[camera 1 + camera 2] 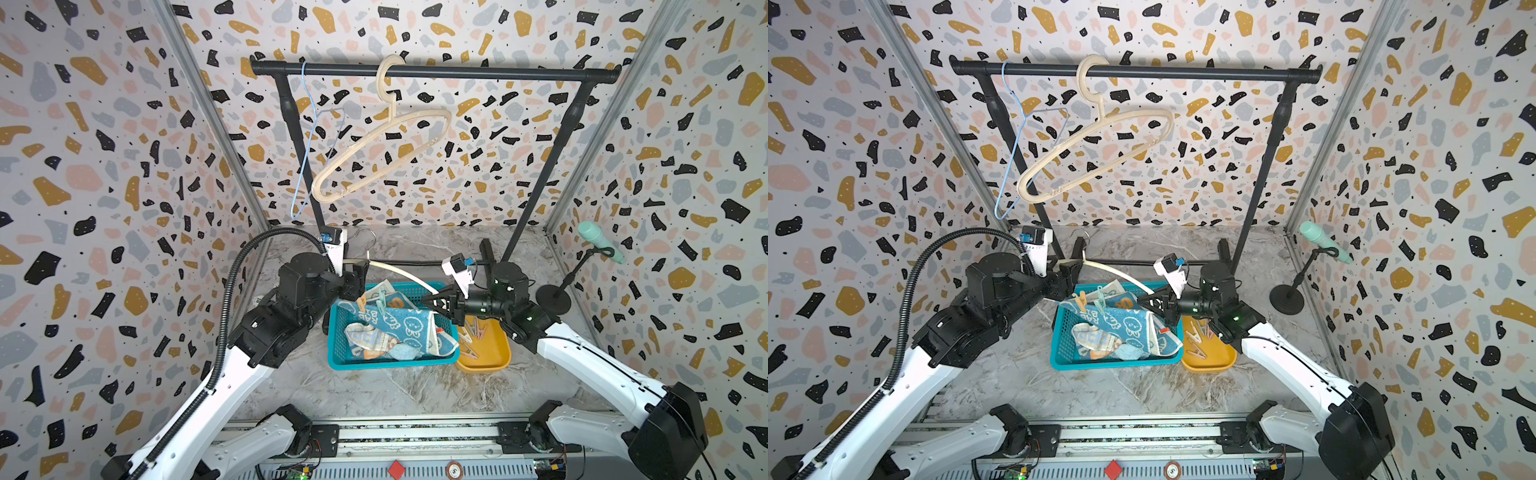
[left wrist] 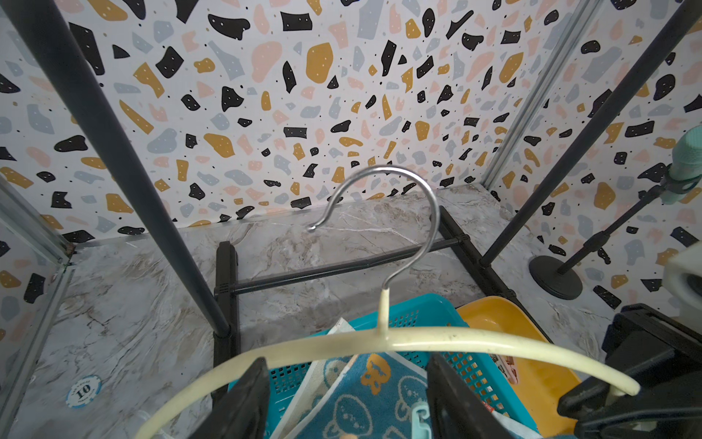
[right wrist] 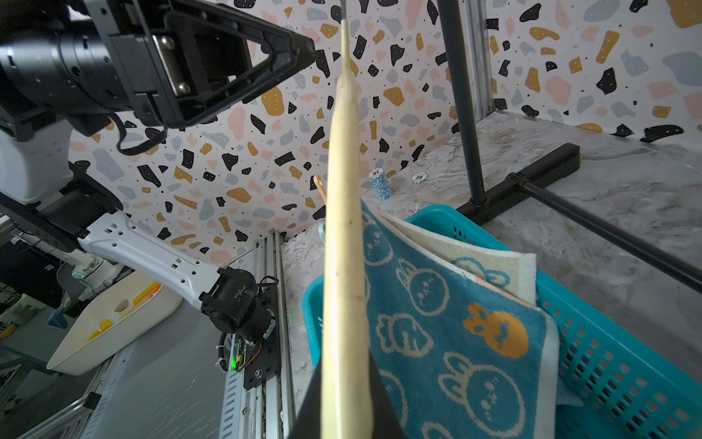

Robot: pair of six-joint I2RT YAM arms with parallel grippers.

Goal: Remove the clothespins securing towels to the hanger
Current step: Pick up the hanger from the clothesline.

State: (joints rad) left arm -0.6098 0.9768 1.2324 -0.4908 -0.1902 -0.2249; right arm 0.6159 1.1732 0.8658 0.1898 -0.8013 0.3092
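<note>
Cream hanger [image 2: 456,344]: long axis left-right above teal basket [image 1: 390,362], right gripper [image 3: 345,399] clamped on its right end. 3 towels: rabbit towel [image 1: 399,324] pinned on hanger, two loose in basket. 2 pegs on hanger: peach clothespin [image 1: 361,305], mint clothespin [image 1: 381,300], beside left gripper [image 2: 345,399], jaws spread.

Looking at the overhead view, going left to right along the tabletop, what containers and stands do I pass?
teal basket → yellow tray → microphone stand base
</note>
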